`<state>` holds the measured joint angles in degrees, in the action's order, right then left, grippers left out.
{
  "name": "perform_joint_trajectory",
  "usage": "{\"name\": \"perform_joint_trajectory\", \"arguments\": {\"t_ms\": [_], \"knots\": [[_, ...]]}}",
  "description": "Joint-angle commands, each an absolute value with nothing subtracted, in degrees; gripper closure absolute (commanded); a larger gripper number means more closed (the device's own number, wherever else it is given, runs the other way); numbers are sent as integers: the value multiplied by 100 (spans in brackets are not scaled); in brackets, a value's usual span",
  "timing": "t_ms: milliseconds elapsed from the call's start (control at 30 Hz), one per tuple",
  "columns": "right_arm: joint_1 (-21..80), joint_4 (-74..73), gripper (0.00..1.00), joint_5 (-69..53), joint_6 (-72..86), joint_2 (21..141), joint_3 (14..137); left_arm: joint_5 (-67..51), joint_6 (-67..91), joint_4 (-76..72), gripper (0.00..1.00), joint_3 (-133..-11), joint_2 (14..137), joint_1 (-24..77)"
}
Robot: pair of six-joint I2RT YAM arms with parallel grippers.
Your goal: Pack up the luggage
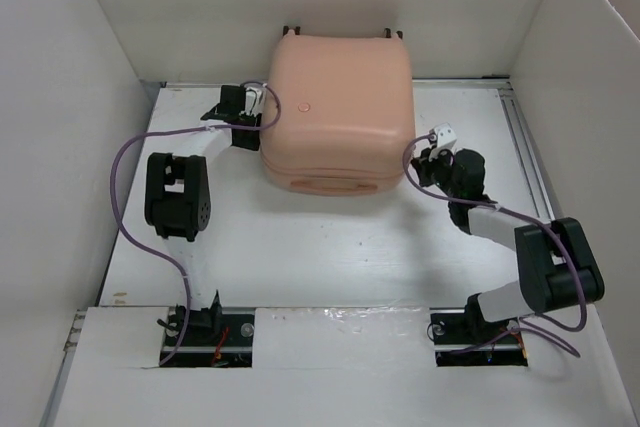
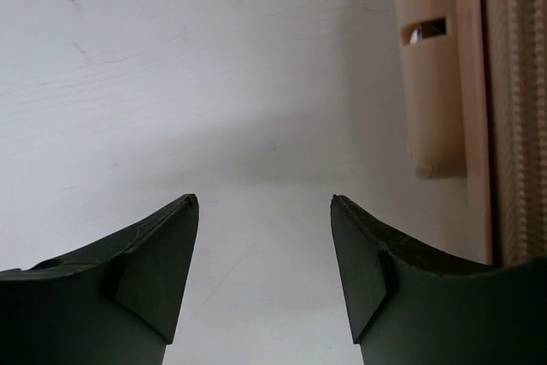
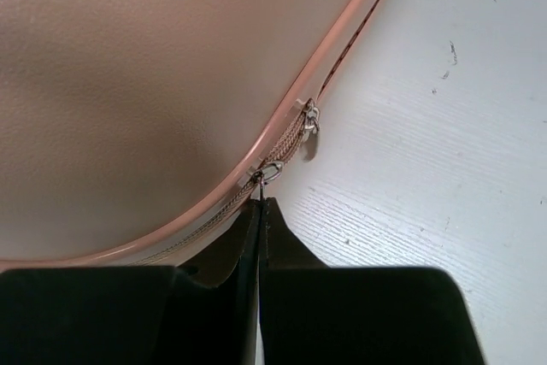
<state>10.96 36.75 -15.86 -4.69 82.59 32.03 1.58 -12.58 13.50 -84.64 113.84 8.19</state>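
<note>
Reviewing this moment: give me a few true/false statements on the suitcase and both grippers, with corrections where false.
1. The pink suitcase is closed. True.
2. The left gripper holds a piece of clothing. False: its jaws stand open with nothing between them, beside the suitcase's left side.
3. The right gripper is shut, its tips at a zipper slider on the suitcase's edge. True.
4. The suitcase stands upright on its wheels. False: it lies flat on the table, wheels at the far end.
</note>
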Motion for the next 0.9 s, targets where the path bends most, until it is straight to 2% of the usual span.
{"name": "perform_joint_trajectory", "arguments": {"t_ms": [0,133,167,200,233,333,400,467,533,567,733,867], "knots": [[1257,4193,100,-2848,-316,7980,3287,-1336,-1644,1793,36,-8657,11145,1512],[1064,3956,98,-2848,-247,7849,3287,-1056,-1591,1872,32,-8964,11197,1512],[916,3764,79,-2900,-246,7849,3339,-994,-1417,1959,30,-9104,11197,1355],[914,3762,79,-2970,-194,7849,3340,-993,-1337,2030,28,-9175,11197,1249],[714,3466,56,-3023,-193,7918,3523,-906,-1258,2030,26,-9245,11145,1135],[205,2501,44,-2822,-193,7919,3822,-301,-1029,2241,19,-9421,10882,695],[-121,2006,42,-2716,-368,7919,4244,242,-967,2416,16,-9571,10636,398],[-551,1183,32,-2453,-570,7919,4830,535,-809,2531,10,-9659,10495,159],[-816,653,29,-2042,-633,7919,5245,685,-677,2662,9,-9738,10301,-341],[-1052,120,27,-1865,-685,7858,5465,686,-520,2663,0,-9790,10231,-534],[-1371,-1386,26,-898,-860,7857,7003,178,-316,2847,0,-9852,9810,-1921],[-1371,-2126,26,-580,-1010,7919,7646,26,-474,2979,0,-9800,9599,-2215]]}}
